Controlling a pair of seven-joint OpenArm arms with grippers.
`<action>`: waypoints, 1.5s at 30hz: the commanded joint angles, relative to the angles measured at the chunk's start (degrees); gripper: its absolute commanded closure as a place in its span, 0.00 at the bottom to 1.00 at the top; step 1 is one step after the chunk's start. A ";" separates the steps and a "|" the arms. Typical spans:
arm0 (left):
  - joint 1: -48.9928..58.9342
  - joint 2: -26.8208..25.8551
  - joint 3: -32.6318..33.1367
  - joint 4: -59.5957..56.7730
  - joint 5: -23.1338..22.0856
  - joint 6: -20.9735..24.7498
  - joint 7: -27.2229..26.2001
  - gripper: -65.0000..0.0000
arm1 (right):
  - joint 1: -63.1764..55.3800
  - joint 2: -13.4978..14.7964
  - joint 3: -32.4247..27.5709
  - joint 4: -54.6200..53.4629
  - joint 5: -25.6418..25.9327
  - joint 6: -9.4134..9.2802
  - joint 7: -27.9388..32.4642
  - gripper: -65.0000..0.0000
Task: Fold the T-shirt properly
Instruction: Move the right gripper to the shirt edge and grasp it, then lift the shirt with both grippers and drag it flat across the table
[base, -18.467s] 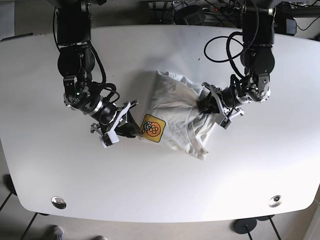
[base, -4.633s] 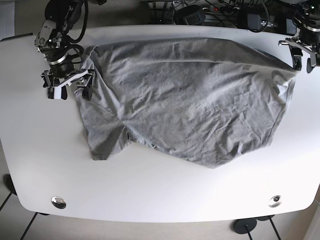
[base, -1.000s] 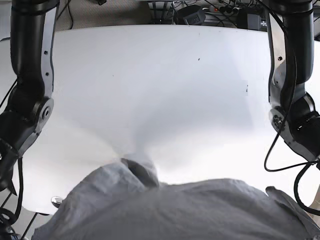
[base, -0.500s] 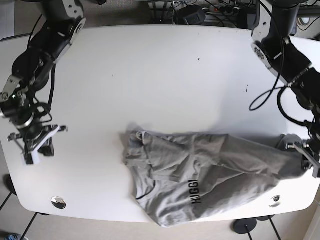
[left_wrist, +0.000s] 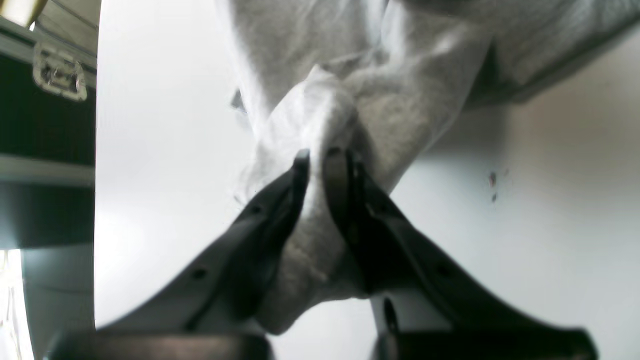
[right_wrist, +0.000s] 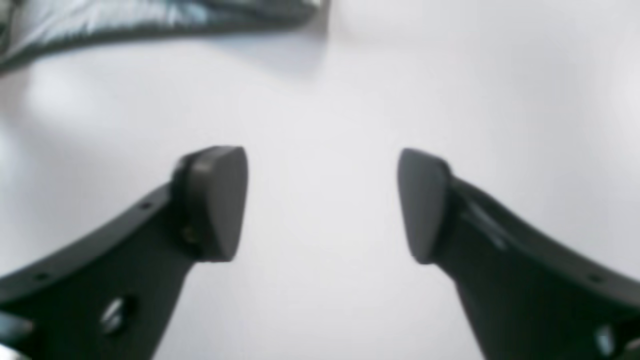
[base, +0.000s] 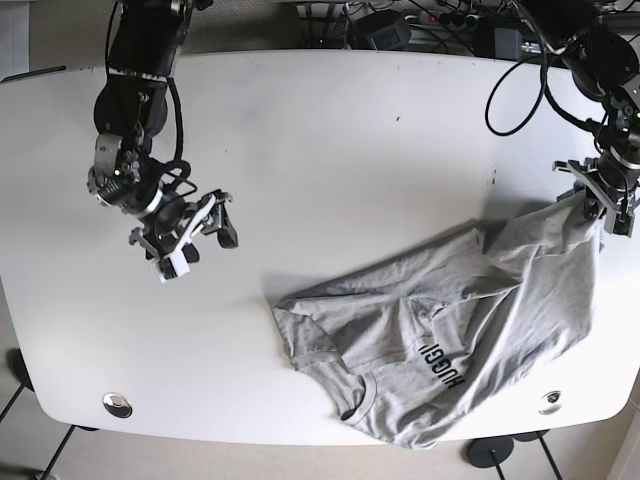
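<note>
T-shirt (base: 470, 330) lies lower right on the table (base: 330, 150); the left hand (base: 598, 205) pinches its corner, the right hand (base: 190, 238) is wide, well apart.

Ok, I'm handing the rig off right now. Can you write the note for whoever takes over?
Left gripper: shut on a bunched edge of the T-shirt, at the table's far right in the base view.
Right gripper: open, holding nothing, over bare table, apart from the shirt.
T-shirt: crumpled, spread diagonally at the front right, black lettering showing.
Done: no fold made.
Left: spread it flat, then fold.
</note>
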 joint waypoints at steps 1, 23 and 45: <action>1.34 -1.14 -1.62 1.67 -0.39 0.32 -1.05 1.00 | 4.60 0.29 -3.73 -4.49 1.08 0.14 3.57 0.21; 16.28 -0.96 -18.32 1.49 -0.39 0.32 -1.05 1.00 | 19.37 -0.23 -38.90 -38.43 0.99 0.05 33.72 0.17; -3.94 -0.96 6.65 1.23 0.13 0.32 -0.78 1.00 | -0.23 13.04 -3.20 -7.74 1.78 0.75 17.72 0.97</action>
